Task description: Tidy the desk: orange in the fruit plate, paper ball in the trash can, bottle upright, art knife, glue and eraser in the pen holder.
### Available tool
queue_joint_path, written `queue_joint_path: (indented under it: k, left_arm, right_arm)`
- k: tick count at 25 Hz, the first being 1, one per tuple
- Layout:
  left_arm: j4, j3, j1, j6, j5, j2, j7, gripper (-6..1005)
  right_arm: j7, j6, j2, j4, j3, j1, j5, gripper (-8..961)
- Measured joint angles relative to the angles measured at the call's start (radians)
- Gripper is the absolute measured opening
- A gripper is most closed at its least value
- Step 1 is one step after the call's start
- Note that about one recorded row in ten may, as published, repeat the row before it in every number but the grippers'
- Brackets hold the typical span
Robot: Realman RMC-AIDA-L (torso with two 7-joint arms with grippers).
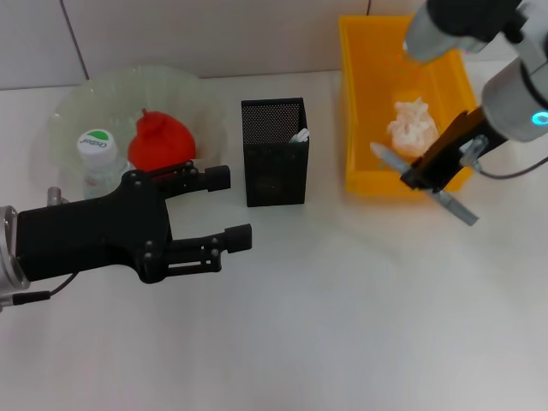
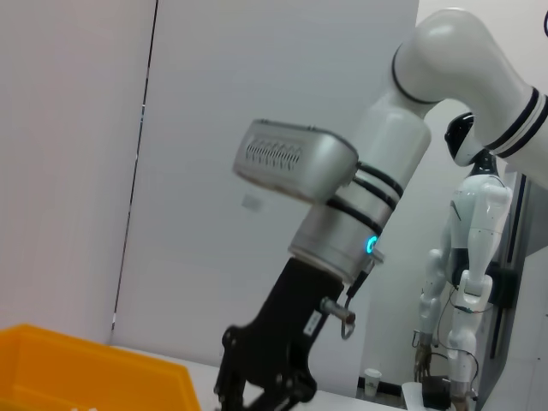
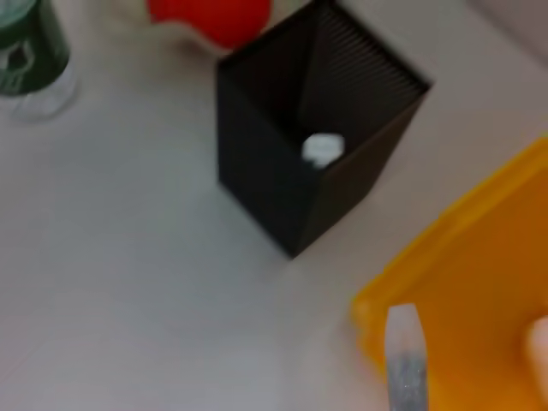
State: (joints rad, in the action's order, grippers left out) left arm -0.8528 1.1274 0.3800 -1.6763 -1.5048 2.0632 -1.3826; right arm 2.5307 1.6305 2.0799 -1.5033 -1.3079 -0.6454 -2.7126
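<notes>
Left gripper (image 1: 229, 208) extends level over the worktop (image 1: 342, 325), jaws parted, nothing held. Right gripper (image 1: 432, 175) hangs raised, jaws clamped on a grey tool (image 1: 424, 182).

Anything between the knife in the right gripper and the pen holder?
In the head view, only the yellow bin's near corner and bare desk separate the knife, held by the right gripper, from the pen holder.

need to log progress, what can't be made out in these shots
- Pen holder contents: only one white tip shows; mesh walls hide the rest.
- Eraser: not seen in any view.
- Art knife: middle covered by right gripper in head view.
- Bottle: base hidden behind left gripper.
</notes>
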Motion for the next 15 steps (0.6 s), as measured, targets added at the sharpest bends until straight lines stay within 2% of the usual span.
queue_joint_path:
  k: [5,9,15]
  left_arm:
    - [-0.003,0.000,0.002,0.001,0.000,0.000,-0.002,802]
    - [-0.003,0.000,0.002,0.001,0.000,0.000,-0.002,802]
    - [0.002,0.000,0.002,0.003,0.000,0.000,-0.002,802]
  right_arm:
    - [-0.019,-0.029,0.001,-0.098,0.034,0.042,0.006,136]
    - [-0.031,-0.070,0.003,-0.114,0.036,0.057,0.013,135]
    - [-0.097,-0.194,0.002,-0.138,0.084,0.087,0.169,135]
